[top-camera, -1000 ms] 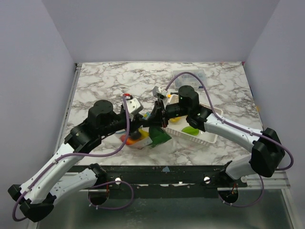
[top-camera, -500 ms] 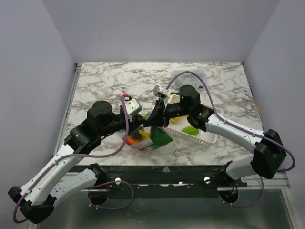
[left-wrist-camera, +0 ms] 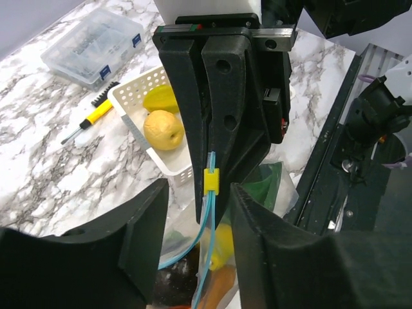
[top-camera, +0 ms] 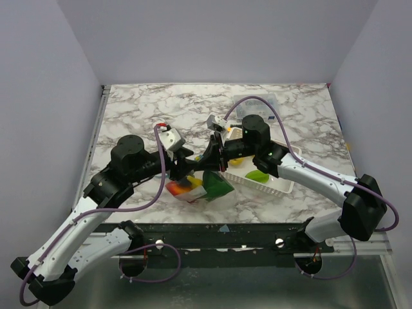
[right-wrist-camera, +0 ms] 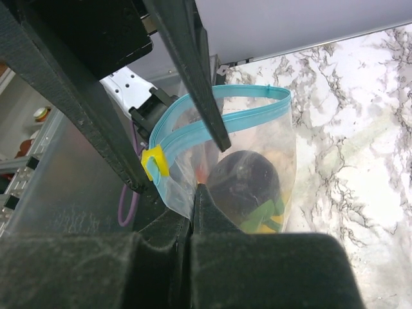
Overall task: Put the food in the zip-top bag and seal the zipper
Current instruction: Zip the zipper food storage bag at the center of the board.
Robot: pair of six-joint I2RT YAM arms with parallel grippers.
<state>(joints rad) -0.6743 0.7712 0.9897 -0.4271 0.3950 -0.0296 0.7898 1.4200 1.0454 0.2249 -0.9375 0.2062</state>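
The zip-top bag (top-camera: 193,187) hangs between my grippers with orange, yellow, green and dark food (top-camera: 183,187) inside. My right gripper (top-camera: 212,158) is shut on the bag's corner (right-wrist-camera: 183,193), just beside the yellow slider (right-wrist-camera: 154,162) on the light-blue zipper (right-wrist-camera: 219,112). My left gripper (top-camera: 187,161) is open. In the left wrist view its fingers (left-wrist-camera: 145,238) stand either side of the zipper (left-wrist-camera: 207,219) without pinching it, and the slider (left-wrist-camera: 212,181) sits ahead of them at the right gripper (left-wrist-camera: 219,116). A dark piece (right-wrist-camera: 248,183) shows through the bag.
The white slotted basket (top-camera: 280,187) stands right of the bag and holds a green-yellow piece (top-camera: 257,175); the left wrist view shows yellow fruits (left-wrist-camera: 162,129) in it. A clear lidded box (top-camera: 257,103) lies at the back. A yellow-handled screwdriver (left-wrist-camera: 90,119) lies beside the basket.
My left gripper has risen slightly, still close to the right gripper. The right gripper and the bag have stayed about where they were.
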